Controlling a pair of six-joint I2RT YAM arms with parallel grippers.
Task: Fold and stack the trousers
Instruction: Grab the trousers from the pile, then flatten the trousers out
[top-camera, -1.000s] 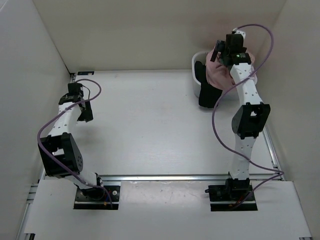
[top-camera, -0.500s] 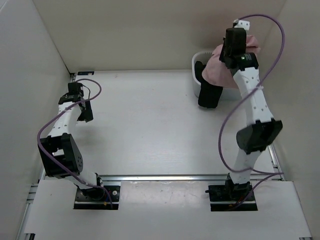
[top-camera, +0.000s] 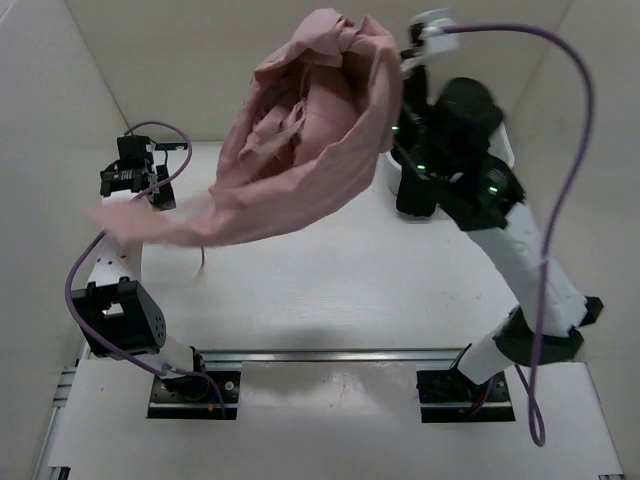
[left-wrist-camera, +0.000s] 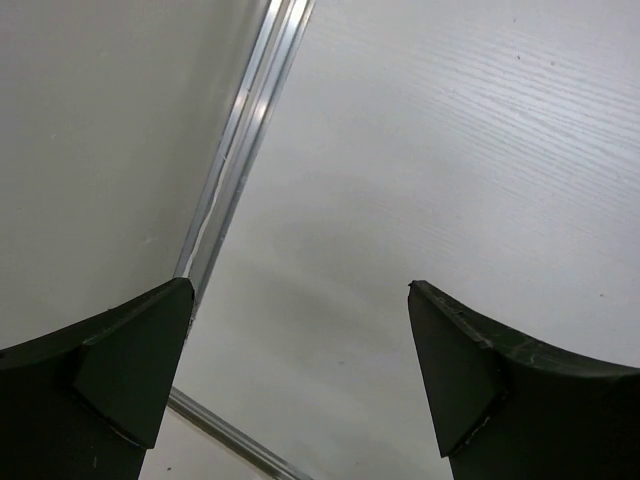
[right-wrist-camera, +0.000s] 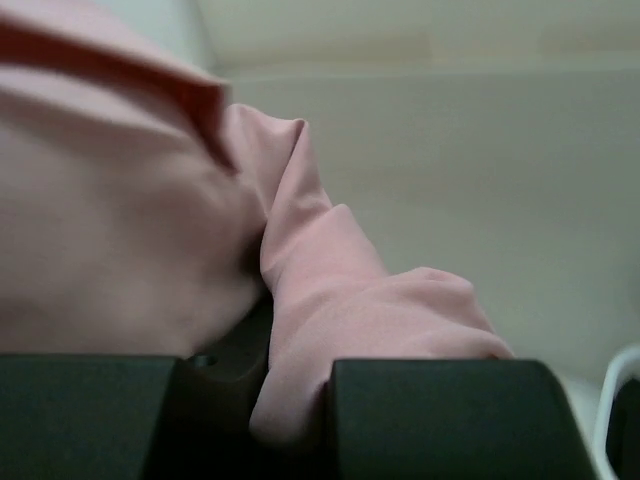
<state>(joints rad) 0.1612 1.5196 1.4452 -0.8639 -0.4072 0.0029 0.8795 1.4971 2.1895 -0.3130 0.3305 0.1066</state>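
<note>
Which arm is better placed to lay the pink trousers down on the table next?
Right. The right pincer is shut on the dusty-pink, thin wrinkly fabric trousers, held high above the white table. The left pincer hangs open and empty over the table's left edge.

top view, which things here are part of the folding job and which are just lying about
In the job: trousers, up in the air; right gripper, pinching them; left gripper, open and empty.
Also in the job: white bin the trousers came from; dark cloth in it and over its rim.
Lying about: nothing.
</note>
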